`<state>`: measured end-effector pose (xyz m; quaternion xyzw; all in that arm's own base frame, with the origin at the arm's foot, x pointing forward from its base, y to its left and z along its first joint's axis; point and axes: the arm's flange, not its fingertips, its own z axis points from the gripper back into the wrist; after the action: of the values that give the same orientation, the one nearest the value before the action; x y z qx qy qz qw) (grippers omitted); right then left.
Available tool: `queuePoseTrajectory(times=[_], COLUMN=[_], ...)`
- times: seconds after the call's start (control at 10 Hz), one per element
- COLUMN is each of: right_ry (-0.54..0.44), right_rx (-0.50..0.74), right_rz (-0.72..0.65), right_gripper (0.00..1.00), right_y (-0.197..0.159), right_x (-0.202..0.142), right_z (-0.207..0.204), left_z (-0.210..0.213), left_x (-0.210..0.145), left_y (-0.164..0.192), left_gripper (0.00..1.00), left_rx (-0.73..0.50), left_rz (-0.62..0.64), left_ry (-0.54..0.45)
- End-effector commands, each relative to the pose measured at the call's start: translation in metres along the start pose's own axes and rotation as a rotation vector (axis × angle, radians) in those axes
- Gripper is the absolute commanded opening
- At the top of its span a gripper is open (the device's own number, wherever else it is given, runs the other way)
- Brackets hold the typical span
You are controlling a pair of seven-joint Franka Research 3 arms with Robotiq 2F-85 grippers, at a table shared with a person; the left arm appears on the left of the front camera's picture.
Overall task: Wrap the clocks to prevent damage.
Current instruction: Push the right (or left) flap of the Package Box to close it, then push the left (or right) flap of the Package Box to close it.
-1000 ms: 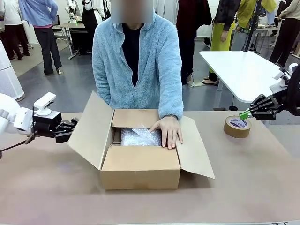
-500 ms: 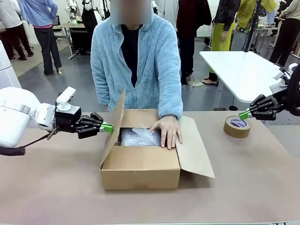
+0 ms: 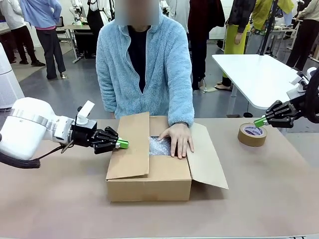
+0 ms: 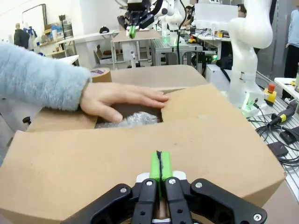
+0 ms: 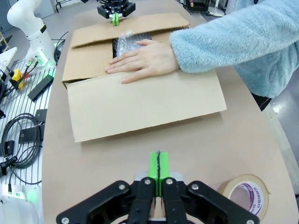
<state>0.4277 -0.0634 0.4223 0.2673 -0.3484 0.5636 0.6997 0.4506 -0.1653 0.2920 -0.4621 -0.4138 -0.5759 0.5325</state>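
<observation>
Front: across worktop toward person. Left wrist: tight on box. Right wrist: farther. All share box.

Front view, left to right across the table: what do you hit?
Shut black left gripper with green pads → clear bubble-wrap bundle → person's hand → brown cardboard box's open right flap → brown tape roll.

there was one open brown cardboard box, one pillow-like bundle of clear bubble wrap, one round roll of brown tape, one person's hand, and two black green-padded grippers: left gripper, right gripper.
</observation>
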Motion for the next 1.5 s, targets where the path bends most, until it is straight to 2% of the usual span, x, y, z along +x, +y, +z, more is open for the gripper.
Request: queuePoseTrajectory(times=[0.0,0.2,0.4,0.5,1.4], right_ry=[-0.001,-0.001,-0.001,-0.001,-0.001], right_rx=[0.005,0.005,0.005,0.005,0.005], right_rz=[0.000,0.000,0.000,0.000,0.000], right_gripper=[0.01,0.01,0.01,0.01,0.01], right_y=[0.002,0.002,0.002,0.002,0.002], right_x=[0.001,0.001,0.001,0.001,0.001], right_z=[0.001,0.001,0.001,0.001,0.001], left_z=[-0.009,-0.001,0.034,0.001,0.001], left_x=[-0.008,-0.013,-0.010,-0.005,-0.005], left_y=[0.012,0.018,-0.001,0.009,0.009], left_gripper=[0.00,0.00,0.00,0.00,0.00], left_rx=[0.052,0.064,0.010,0.007,0.007], left_rz=[-0.004,0.016,0.031,0.016,0.016], left_ry=[0.018,0.023,0.003,0.001,0.001])
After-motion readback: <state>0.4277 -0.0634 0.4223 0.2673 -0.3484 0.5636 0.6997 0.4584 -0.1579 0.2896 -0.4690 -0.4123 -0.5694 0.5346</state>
